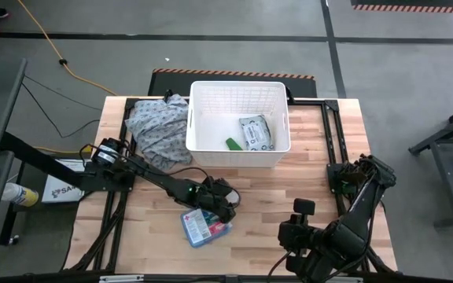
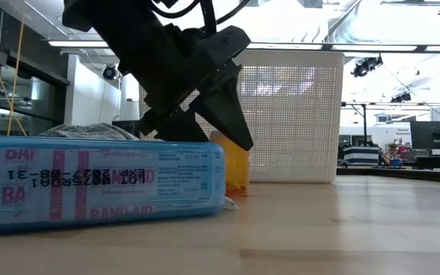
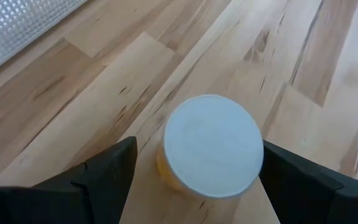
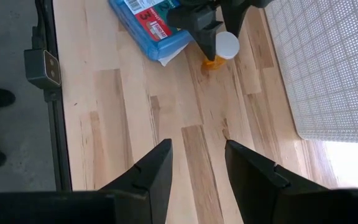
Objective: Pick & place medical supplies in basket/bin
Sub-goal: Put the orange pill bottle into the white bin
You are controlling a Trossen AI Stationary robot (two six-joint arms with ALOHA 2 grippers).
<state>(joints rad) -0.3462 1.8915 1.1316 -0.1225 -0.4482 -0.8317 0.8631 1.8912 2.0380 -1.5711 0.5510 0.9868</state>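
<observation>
A grey-blue patterned cloth heap [image 1: 157,126] lay on the wooden tabletop [image 1: 289,185] near its far left corner. An orange cable [image 1: 61,59] ran across the grey floor [image 1: 399,71] beyond.
</observation>
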